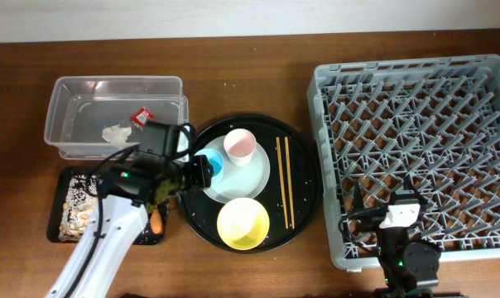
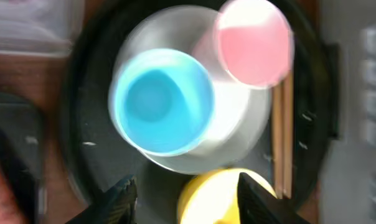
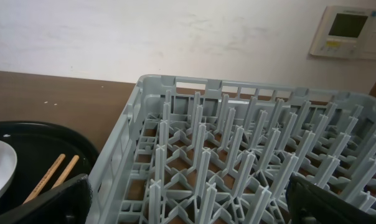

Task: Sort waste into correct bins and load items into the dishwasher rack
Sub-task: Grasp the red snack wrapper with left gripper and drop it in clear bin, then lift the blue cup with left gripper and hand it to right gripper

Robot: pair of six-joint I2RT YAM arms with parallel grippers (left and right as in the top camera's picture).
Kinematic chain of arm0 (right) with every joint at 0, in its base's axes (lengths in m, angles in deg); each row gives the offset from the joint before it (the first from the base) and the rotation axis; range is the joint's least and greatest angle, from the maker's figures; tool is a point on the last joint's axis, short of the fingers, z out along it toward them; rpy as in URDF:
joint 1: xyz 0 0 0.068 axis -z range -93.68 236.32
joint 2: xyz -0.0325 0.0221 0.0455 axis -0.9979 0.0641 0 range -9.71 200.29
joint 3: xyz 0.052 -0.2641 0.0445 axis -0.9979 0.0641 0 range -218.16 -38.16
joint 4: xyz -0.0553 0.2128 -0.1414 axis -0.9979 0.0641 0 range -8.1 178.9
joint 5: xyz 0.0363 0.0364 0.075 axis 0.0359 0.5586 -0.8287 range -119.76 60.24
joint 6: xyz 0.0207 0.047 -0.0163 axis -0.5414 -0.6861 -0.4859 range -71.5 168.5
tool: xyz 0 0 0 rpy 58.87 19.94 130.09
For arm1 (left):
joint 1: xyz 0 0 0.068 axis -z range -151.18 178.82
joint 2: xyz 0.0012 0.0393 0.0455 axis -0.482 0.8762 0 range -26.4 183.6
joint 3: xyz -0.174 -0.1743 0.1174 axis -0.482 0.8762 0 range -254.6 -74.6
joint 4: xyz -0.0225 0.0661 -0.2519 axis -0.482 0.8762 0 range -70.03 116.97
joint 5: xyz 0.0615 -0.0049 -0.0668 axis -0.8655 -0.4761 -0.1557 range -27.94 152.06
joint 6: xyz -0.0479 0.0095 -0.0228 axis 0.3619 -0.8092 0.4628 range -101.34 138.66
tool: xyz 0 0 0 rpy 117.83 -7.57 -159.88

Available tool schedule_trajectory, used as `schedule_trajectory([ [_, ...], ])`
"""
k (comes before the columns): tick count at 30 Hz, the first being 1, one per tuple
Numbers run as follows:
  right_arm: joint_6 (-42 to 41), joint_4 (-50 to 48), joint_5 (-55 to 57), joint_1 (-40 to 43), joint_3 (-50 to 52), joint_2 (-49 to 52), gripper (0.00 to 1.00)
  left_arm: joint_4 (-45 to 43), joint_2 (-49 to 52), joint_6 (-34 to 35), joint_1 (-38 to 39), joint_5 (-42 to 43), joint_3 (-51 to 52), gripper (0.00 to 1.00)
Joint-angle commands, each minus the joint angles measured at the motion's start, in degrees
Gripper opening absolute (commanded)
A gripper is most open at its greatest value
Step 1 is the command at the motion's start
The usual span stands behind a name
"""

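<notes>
A light blue cup [image 1: 211, 165] and a pink cup [image 1: 240, 146] stand on a pale plate [image 1: 258, 170]. A yellow bowl [image 1: 243, 223] and wooden chopsticks [image 1: 283, 182] lie beside the plate. My left gripper [image 1: 202, 170] is open and empty at the blue cup's left side. Its blurred view shows the blue cup [image 2: 160, 109], pink cup [image 2: 253, 43], yellow bowl [image 2: 216, 196] and open fingers [image 2: 188, 202]. My right gripper [image 1: 385, 196] is open over the grey rack's [image 1: 424, 108] grid. The clear tub [image 1: 68, 87] holds a red wrapper [image 1: 142, 117] and a white tissue [image 1: 115, 132].
The dishes sit in a large round black tray [image 1: 304, 207]. The small black tray [image 1: 58, 190] holds food scraps [image 1: 72, 211], with an orange stick [image 1: 156, 220] at its right end. The right wrist view shows the rack [image 3: 238, 137], chopsticks [image 3: 51, 177] and open fingers [image 3: 188, 208].
</notes>
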Motion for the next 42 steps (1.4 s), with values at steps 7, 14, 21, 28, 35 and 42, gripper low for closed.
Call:
schedule_trajectory([
  [7,-8.24,0.50,-3.76,0.39,0.31,-0.28,0.98,-4.96,11.74,5.46,1.53,-9.79,0.44,0.50],
  [14,-8.22,0.48,-3.52,0.39,0.31,-0.28,0.98,-7.50,15.65,5.42,1.53,-9.84,0.44,0.09],
  [21,-9.49,7.41,-7.04,0.39,-11.26,-0.26,0.98,-2.10,10.97,4.50,0.37,-10.45,-2.60,0.00],
  [28,-9.51,51.78,-25.99,0.37,-66.29,31.95,0.98,9.27,-9.27,-1.73,-1.16,7.02,-19.71,0.00],
  [35,10.54,54.73,-73.29,0.37,-69.42,53.51,0.98,6.10,1.40,-20.76,-9.51,64.15,-20.22,0.00],
  [42,16.70,54.23,-83.10,-4.48,-69.40,68.11,0.98,0.07,10.19,-20.76,-5.73,71.69,-20.22,0.00],
])
